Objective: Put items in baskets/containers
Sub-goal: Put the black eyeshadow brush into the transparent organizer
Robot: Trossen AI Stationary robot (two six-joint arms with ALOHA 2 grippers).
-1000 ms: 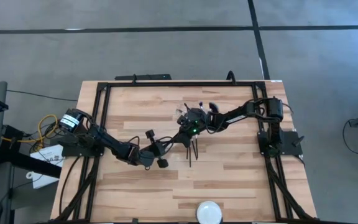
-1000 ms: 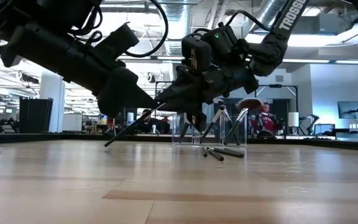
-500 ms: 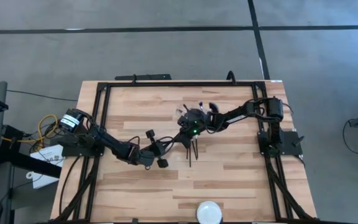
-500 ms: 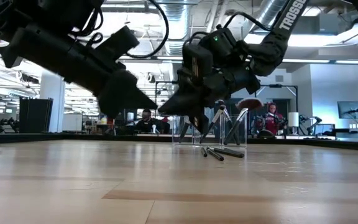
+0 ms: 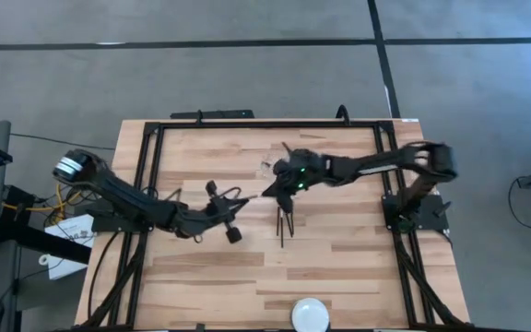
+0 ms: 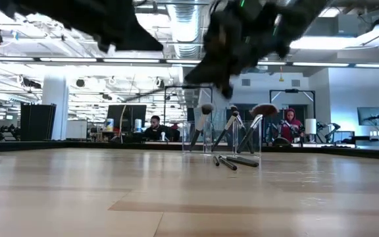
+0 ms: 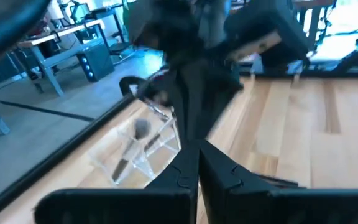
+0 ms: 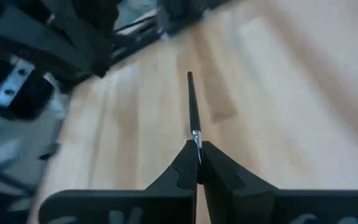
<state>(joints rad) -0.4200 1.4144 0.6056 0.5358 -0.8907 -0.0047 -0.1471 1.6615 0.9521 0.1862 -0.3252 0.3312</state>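
My right gripper (image 8: 197,149) is shut on a slim dark brush (image 8: 191,106) and hangs high over the table's middle (image 5: 273,191). My left gripper (image 7: 197,148) is shut on nothing, just left of it (image 5: 244,198). The clear container (image 6: 221,138) stands upright on the table toward the far side. Three brushes lean inside it with their heads up, one of them a wide reddish fan (image 6: 264,110). The left wrist view shows the container (image 7: 143,149) with a brush inside. A few more brushes (image 6: 229,162) lie flat on the wood in front of it (image 5: 284,221). My right gripper pinches the brush between its two fingers at the silvery ferrule (image 8: 196,134). The fingers lie along the brush, so the dark handle runs straight out ahead of them to its free end (image 8: 189,75). The brush is lifted clear above the wood.
A white round disc (image 5: 310,314) sits at the table's near edge. A black frame (image 5: 247,124) runs round the tabletop. Bare wood lies on the near half. People sit at desks in the room beyond (image 6: 155,125).
A thin brush spanned the two grippers a second ago; now only my right gripper has it. Both grippers have risen well above the table. My left gripper has drawn back a little toward the table's left, and my right arm has stretched out.
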